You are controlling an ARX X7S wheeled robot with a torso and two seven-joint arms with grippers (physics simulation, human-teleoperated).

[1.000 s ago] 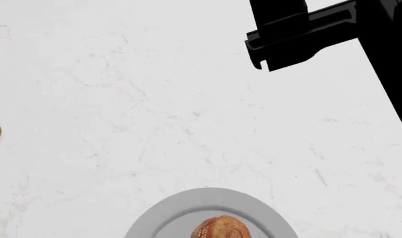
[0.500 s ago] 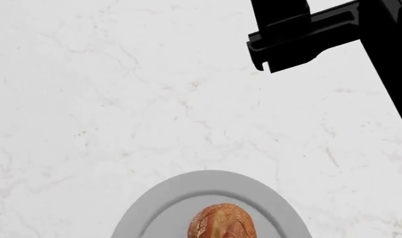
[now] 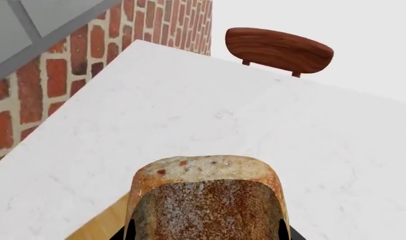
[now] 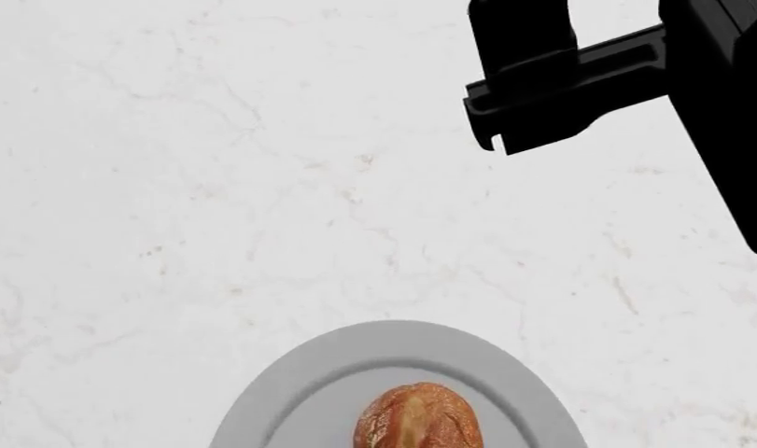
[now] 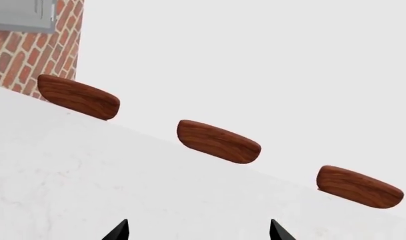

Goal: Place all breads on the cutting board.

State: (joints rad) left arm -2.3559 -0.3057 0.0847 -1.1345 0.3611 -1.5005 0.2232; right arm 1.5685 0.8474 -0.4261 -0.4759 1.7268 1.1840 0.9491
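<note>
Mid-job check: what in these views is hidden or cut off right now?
- Head view: reddish-brown roll and grey plate cut by the bottom edge; left arm absent.
- Left wrist view: speckled oblong loaf fills the foreground, hiding the gripper fingers; wooden cutting board shows only a corner.
- Right wrist view: only fingertips visible.

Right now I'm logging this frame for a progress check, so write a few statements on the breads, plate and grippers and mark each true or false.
1. The speckled crusty oblong bread is held in the left gripper. True.
2. The rounder reddish-brown bread roll lies on the bare white marble counter. False: it sits on the round grey plate.
3. The right gripper holds a bread. False: its fingertips are apart with nothing between them.
4. Three brown wooden chair backs show beyond the counter's far edge. True.
</note>
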